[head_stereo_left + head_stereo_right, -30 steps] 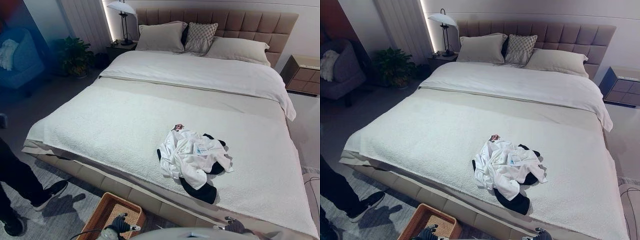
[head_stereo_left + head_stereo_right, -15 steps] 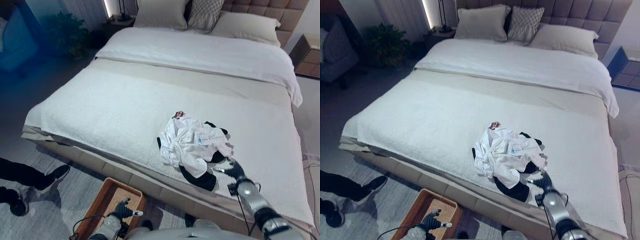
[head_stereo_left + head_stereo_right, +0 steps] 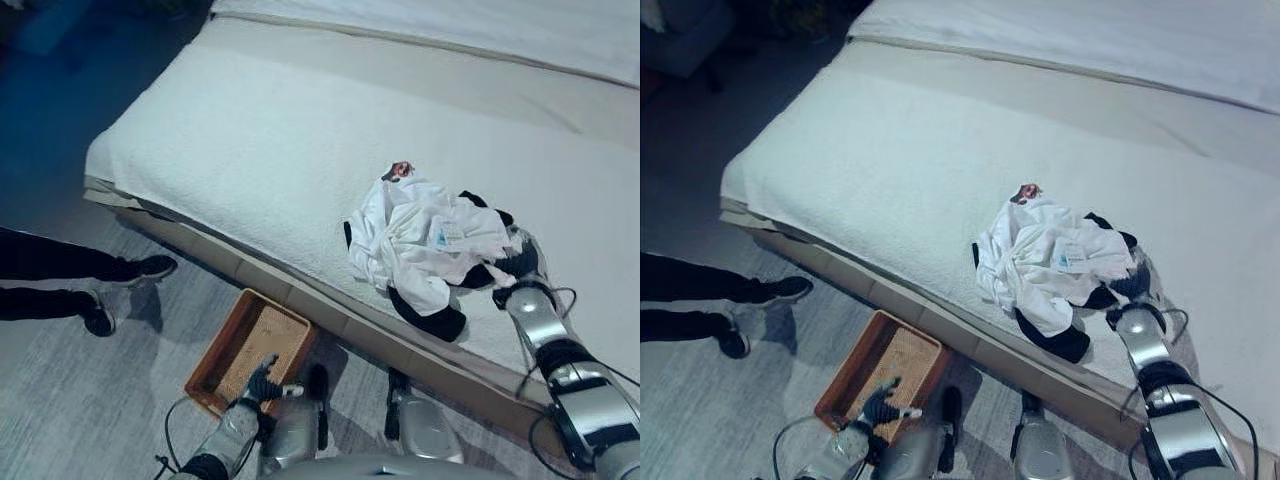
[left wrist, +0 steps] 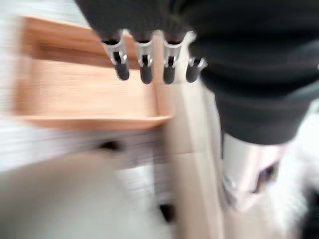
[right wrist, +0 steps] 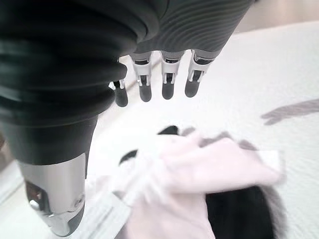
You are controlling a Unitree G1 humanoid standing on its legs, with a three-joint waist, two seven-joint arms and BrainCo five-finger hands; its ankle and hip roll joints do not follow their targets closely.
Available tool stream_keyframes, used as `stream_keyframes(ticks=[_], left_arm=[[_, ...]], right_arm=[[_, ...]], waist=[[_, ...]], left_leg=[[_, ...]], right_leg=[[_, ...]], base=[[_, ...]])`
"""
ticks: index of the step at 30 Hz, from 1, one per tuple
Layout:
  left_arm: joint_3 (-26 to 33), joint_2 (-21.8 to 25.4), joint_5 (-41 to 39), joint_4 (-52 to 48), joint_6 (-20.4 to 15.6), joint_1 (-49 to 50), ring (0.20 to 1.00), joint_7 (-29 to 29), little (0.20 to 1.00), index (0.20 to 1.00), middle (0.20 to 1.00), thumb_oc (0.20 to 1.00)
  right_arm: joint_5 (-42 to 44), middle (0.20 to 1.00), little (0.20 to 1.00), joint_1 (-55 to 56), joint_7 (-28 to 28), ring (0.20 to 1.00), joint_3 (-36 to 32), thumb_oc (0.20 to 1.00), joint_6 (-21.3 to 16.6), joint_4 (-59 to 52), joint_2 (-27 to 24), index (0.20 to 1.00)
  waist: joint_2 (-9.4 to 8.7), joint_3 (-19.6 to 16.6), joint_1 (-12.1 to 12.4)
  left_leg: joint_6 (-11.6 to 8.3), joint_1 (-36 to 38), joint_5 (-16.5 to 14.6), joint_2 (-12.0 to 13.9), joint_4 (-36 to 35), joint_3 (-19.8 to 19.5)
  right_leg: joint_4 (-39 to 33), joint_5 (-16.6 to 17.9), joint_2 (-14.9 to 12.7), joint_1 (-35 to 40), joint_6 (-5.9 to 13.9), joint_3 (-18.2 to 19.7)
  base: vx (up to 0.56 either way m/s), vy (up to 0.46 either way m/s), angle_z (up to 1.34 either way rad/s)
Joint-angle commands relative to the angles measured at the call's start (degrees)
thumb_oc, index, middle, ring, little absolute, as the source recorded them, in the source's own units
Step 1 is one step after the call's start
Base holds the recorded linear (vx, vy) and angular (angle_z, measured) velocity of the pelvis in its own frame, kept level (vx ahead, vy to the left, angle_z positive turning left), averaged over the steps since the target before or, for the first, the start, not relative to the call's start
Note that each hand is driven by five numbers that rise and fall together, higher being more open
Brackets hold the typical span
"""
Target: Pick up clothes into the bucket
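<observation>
**Right hand is sitting right beside the clothes**

The clothes are lying in one crumpled pile of white and black cloth, a little right of the middle of the frame, on the bed. The pile is stretching from upper left to lower right, with a black bit hanging down toward the bed's near edge.

The right hand is coming in from the lower right and is sitting at the right edge of the pile, just beside the cloth or touching it. In the right wrist view its fingers are hanging straight and spread above the white cloth, holding nothing. So the clothes are lying to the left of this hand, very close, and this is the nearer hand by far.

The left hand is hanging low at the bottom of the frame, over the near edge of the bucket, a flat brown woven basket on the floor. Its fingers are straight too and are holding nothing.

The bed cover is looking soft and fuzzy, so the cloth may be gripping it a bit when pulled. The bucket is lying below and to the left of the pile, down past the bed's edge. A person's legs and shoes are standing on the grey floor at the left
</observation>
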Motion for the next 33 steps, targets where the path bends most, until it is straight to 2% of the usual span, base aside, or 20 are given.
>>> stream_keyframes(ticks=[1,2,6,13,17,20,22,23,31,32,33], left_arm=[[-0.87,-0.5,-1.06,-0.1,-0.43,0.86,1.0,2.89,1.0,1.0,1.0,1.0],[-0.86,-0.51,-1.06,-0.09,-0.43,0.84,1.0,2.89,1.0,1.0,1.0,1.0],[-2.57,-0.49,-3.37,-2.18,-0.92,-0.36,1.0,4.31,1.0,1.0,1.0,1.0],[-3.7,-0.84,-6.78,-2.54,-1.6,-3.42,1.0,6.88,1.0,1.0,1.0,1.0],[-4.63,-0.57,-7.82,-3.22,-2.21,-4.65,1.0,7.4,1.0,1.0,1.0,1.0],[-5.23,-0.59,-8.74,-3.82,-2.48,-5.54,1.0,7.12,1.0,1.0,1.0,1.0],[-5.39,-0.65,-9.0,-3.84,-2.63,-6.0,1.0,6.83,1.0,1.0,1.0,1.0],[-5.6,-0.83,-9.02,-3.91,-2.6,-6.18,1.0,6.72,1.0,1.0,1.0,1.0],[-5.41,-1.18,-8.42,-3.33,-2.6,-7.03,1.0,6.76,1.0,1.0,1.0,1.0],[-4.83,-0.76,-8.03,-2.92,-2.66,-7.05,1.0,6.66,1.0,1.0,1.0,1.0],[-4.83,-0.76,-8.03,-2.92,-2.66,-7.05,1.0,6.66,1.0,1.0,1.0,1.0]], right_arm=[[-2.61,1.0,1.0,-3.27,-4.66,1.0,2.16,1.0,-0.04,-0.61,-1.7,1.0],[-2.61,1.0,1.0,-3.3,-4.66,1.0,2.17,1.0,-0.04,-0.59,-1.7,1.0],[-1.5,1.0,1.0,-11.14,-5.85,1.0,5.55,1.0,0.83,6.15,-3.45,1.0],[-1.99,1.0,1.0,-20.75,-6.82,1.0,9.87,1.0,1.67,11.27,-5.09,1.0],[-3.03,1.0,1.0,-25.13,-5.52,1.0,13.38,1.0,2.27,13.83,-6.15,1.0],[-3.43,1.0,1.0,-28.08,-1.89,1.0,16.26,1.0,2.75,16.36,-6.79,1.0],[-4.06,0.357,0.357,-30.02,-0.2,0.357,18.08,0.357,2.93,17.15,-6.92,0.357],[-4.23,0.2,0.2,-30.31,-0.04,0.2,18.36,0.2,2.87,17.32,-7.0,0.2],[-3.86,0.2,0.2,-30.56,-1.25,0.2,18.76,0.2,1.84,13.77,-5.86,0.2],[-4.0,0.2,0.2,-31.01,-1.59,0.2,19.15,0.2,1.45,10.27,-6.21,0.2],[-4.0,0.2,0.2,-31.01,-1.59,0.2,19.15,0.2,1.46,10.27,-6.21,0.2]], waist=[[-3.27,0.05,0.92],[-3.27,0.02,0.93],[-2.91,3.76,1.1],[-2.7,8.36,1.2],[-2.36,8.36,1.84],[-2.24,8.36,2.43],[-2.32,8.36,2.68],[-2.35,8.36,2.79],[-3.27,8.36,2.89],[-4.02,8.36,2.67],[-4.02,8.36,2.67]], left_leg=[[2.69,-6.97,-3.28,-3.63,8.92,-0.65],[2.69,-7.04,-3.3,-3.63,8.97,-0.63],[2.96,-12.43,-4.2,-4.46,13.72,0.29],[3.06,-17.85,-3.67,-5.55,16.44,0.31],[3.07,-20.91,-3.21,-6.11,16.86,0.13],[3.03,-22.49,-2.74,-6.42,16.86,-0.34],[2.93,-23.1,-2.29,-6.53,16.6,-0.74],[2.91,-23.28,-2.09,-6.59,16.44,-0.95],[2.55,-21.22,-1.03,-6.29,13.98,-1.33],[2.46,-19.36,-1.05,-5.77,13.07,-1.13],[2.46,-19.36,-1.05,-5.77,13.07,-1.13]], right_leg=[[8.62,-5.86,-3.65,-0.46,2.59,5.36],[8.68,-5.88,-3.66,-0.54,2.59,5.39],[14.41,-7.3,-4.95,-6.18,2.45,6.84],[18.91,-7.62,-6.85,-11.7,2.44,7.04],[20.05,-7.54,-7.59,-14.7,2.42,6.7],[20.39,-7.3,-8.03,-16.26,2.42,6.33],[20.26,-7.07,-8.24,-16.85,2.39,6.13],[20.23,-7.0,-8.35,-17.0,2.39,5.91],[17.61,-5.7,-8.2,-15.01,2.99,5.13],[16.29,-5.05,-7.81,-13.63,3.24,5.35],[16.29,-5.05,-7.8,-13.63,3.24,5.35]], base=[[-0.03,0.087,0.1],[-0.06,0.076,0.06],[-0.07,0.054,-0.03],[-0.06,0.017,0.06],[-0.03,0.002,0.07],[-0.03,-0.015,0.1],[-0.03,-0.026,0.15],[-0.02,-0.026,0.16],[0.0,-0.003,0.05],[0.0,0.007,-0.04],[0.0,0.022,-0.09]])
